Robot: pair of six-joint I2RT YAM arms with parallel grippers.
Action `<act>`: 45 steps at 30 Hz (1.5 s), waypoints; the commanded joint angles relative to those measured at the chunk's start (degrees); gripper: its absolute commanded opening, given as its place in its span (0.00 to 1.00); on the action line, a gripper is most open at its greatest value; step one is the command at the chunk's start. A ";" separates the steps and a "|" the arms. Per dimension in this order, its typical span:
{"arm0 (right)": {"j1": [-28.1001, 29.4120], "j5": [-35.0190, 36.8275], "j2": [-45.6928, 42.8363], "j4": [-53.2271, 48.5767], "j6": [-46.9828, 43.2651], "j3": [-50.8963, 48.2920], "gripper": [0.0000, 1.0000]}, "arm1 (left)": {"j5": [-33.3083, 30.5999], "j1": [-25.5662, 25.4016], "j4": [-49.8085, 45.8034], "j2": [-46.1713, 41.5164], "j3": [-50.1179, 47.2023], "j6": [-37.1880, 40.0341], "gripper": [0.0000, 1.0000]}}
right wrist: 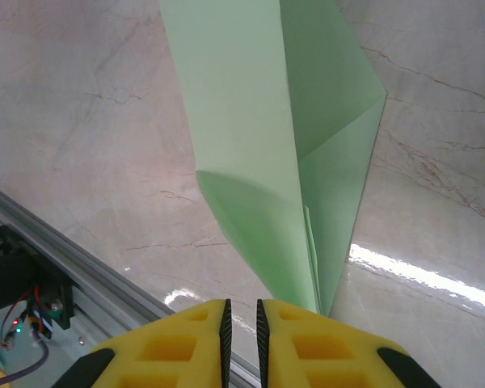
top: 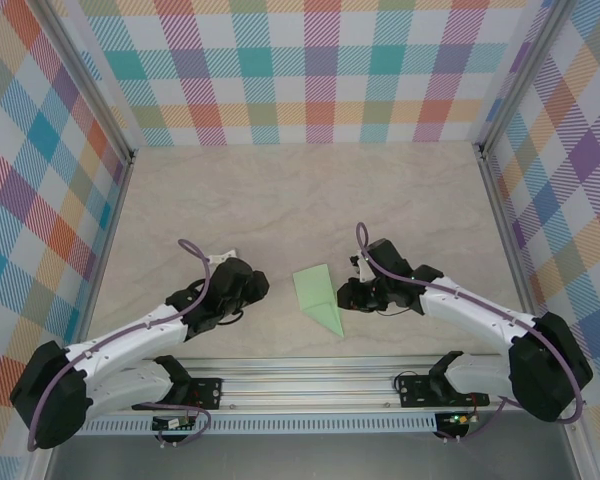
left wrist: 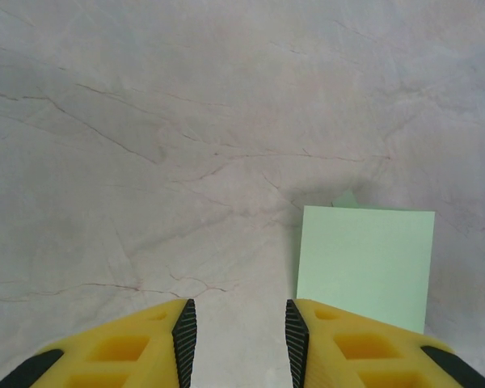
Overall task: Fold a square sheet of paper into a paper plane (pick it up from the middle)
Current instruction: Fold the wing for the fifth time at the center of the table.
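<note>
Paper plane (right wrist: 259, 121), part-folded, points its tip just ahead-right of the right gripper (right wrist: 243, 323) jaws (a slit apart, empty), probably lining up a pinch. The left gripper (left wrist: 240, 331) hovers part-open, the paper ahead-right of it.

Ahead of right jaws: paper plane (right wrist: 259, 145), thin matt paper, smooth, sharply creased. Under it, counter (right wrist: 436, 242): marble-look, smooth, glossy glare right of jaws. Jaws yellow plastic; pads (right wrist: 224, 327) black, ribbed. Left of jaws: rail (right wrist: 105, 279), grooved bare metal.
</note>
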 commanded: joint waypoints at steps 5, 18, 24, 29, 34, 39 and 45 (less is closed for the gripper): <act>-1.15 -9.24 1.12 5.44 -1.00 0.28 0.17 | 5.84 0.69 4.75 5.99 2.95 0.36 0.37; -1.04 -10.26 3.35 2.49 -1.77 1.27 0.15 | 8.10 0.08 6.13 7.56 1.74 -0.88 0.37; -1.09 -12.59 5.85 4.28 -1.99 1.68 0.13 | 9.06 -0.02 6.59 9.71 2.25 -0.87 0.37; -1.06 -13.22 9.27 5.37 -2.03 2.50 0.12 | 9.84 -0.10 6.76 11.71 3.27 -0.52 0.37; -1.06 -15.60 12.48 6.95 -1.95 3.43 0.11 | 9.84 -0.28 6.34 12.45 3.80 -0.25 0.37; -1.06 -11.44 14.60 4.65 -3.17 3.97 0.11 | 9.68 -0.35 6.42 12.49 3.67 -0.41 0.37; -1.22 -8.54 17.63 5.24 -3.36 3.76 0.10 | 10.71 -0.60 6.34 13.68 4.79 0.38 0.37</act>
